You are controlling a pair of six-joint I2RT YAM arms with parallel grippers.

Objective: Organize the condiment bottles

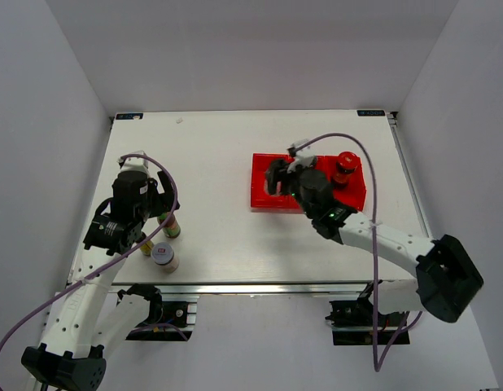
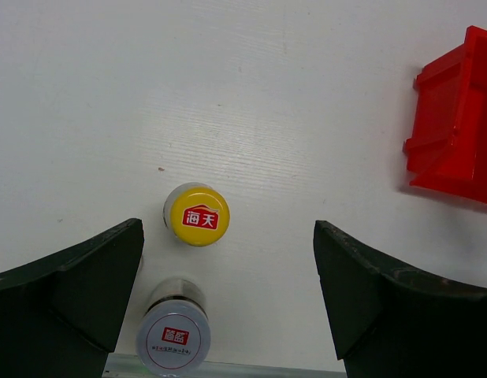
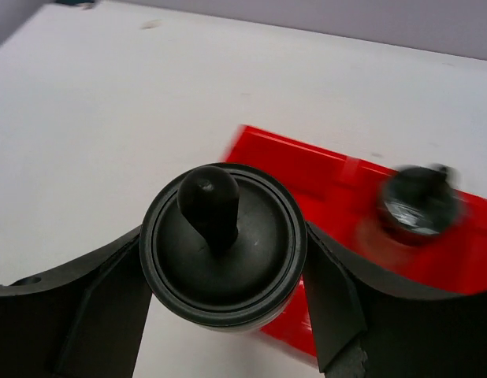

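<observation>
Nearest you, at about 8 o'clock on the table [image 1: 235, 147], your left gripper [image 2: 228, 252] hangs with its jaws spread wide and nothing between them. In the left wrist view, the silver-lidded jar [image 2: 173, 339] stands upright at 6 o'clock. Its lid carries a red label with white characters too small to read, ringed by tiny print. Just beyond it, apart from it, stands a yellow-capped sauce bottle [image 2: 198, 214]. Its cap bears a red badge reading "海天" in white. Neither finger touches either one.

Farther out, at about 2 o'clock, sits the red tray [image 1: 264, 199]. Your right gripper [image 1: 277, 176] is over its left end, and its fingers [image 3: 102, 307] are clamped on both sides of a black-capped shaker [image 3: 222, 236], which is held upright. The shaker is held well clear of the tray floor. At the tray's right end stands the red-lidded jar [image 1: 343, 165]. In the right wrist view, a dark round top shows in the tray at 2 o'clock, too blurred to identify.
</observation>
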